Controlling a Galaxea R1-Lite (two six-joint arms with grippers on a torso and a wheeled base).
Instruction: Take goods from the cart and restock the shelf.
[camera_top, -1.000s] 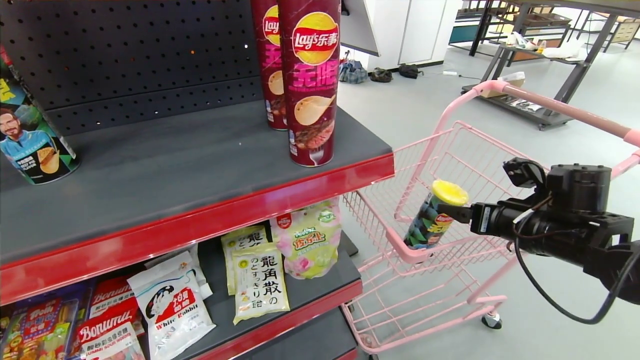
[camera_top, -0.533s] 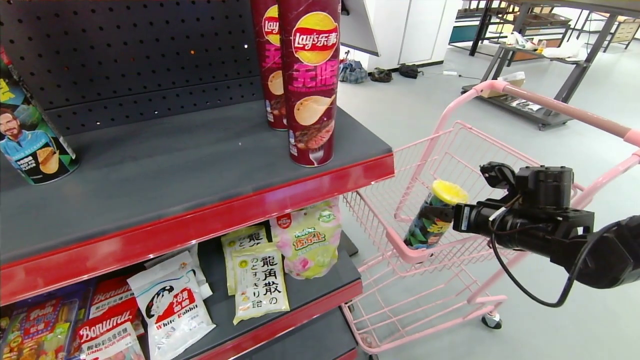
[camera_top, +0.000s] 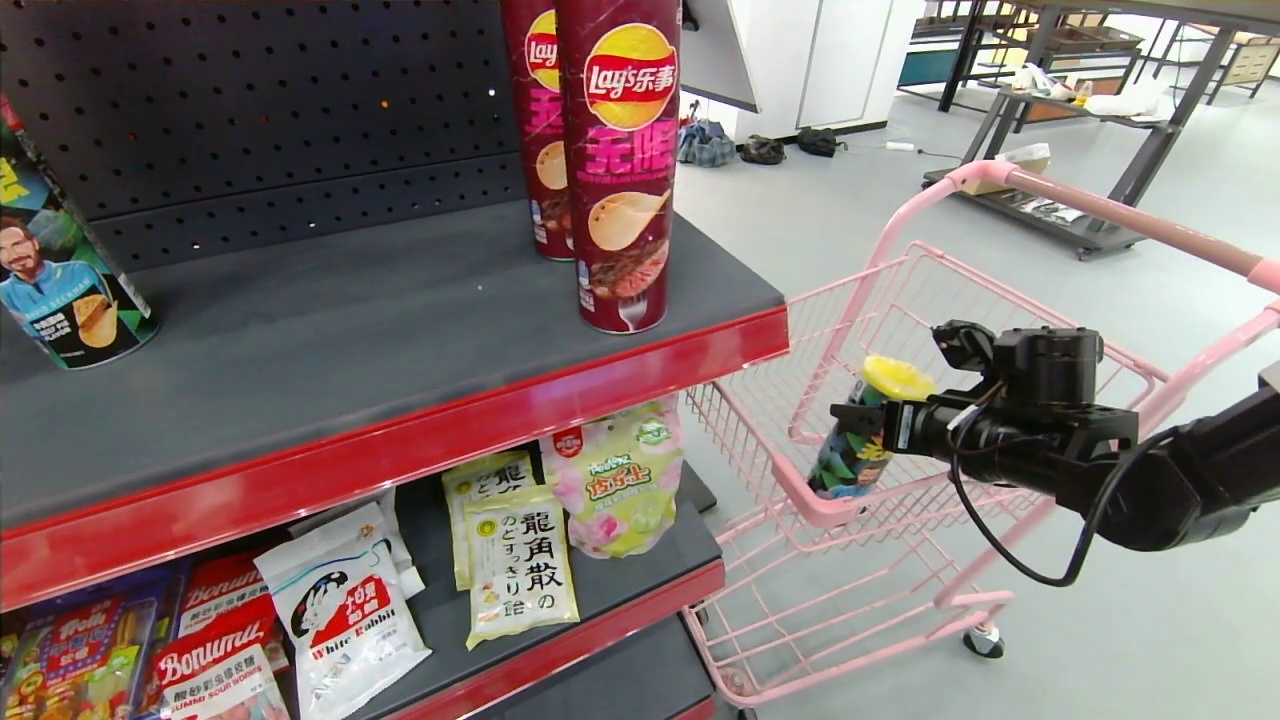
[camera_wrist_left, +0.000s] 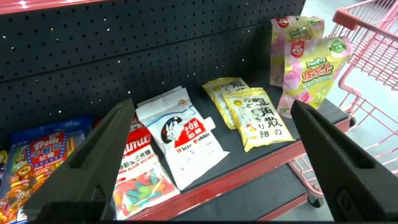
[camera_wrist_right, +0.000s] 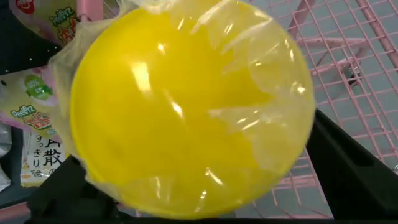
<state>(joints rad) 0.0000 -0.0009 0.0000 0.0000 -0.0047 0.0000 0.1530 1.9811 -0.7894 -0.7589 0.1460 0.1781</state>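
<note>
With the pick under way, the right gripper sat at the top of the yellow-lidded chip can, which stood slightly tilted in the corner of the pink cart nearest the shelf. Its jaws were spread either side of the lid, apparently not yet clamped. The next move called for a firm close and a lift clear of the rim.

On the shelf, the red tube at 12 o'clock carries a round logo in white Latin and Chinese lettering above large pink characters. At 7 o'clock, the white bag bears two Latin words on white; the yellow pouch at 6 o'clock shows black Japanese script.
</note>
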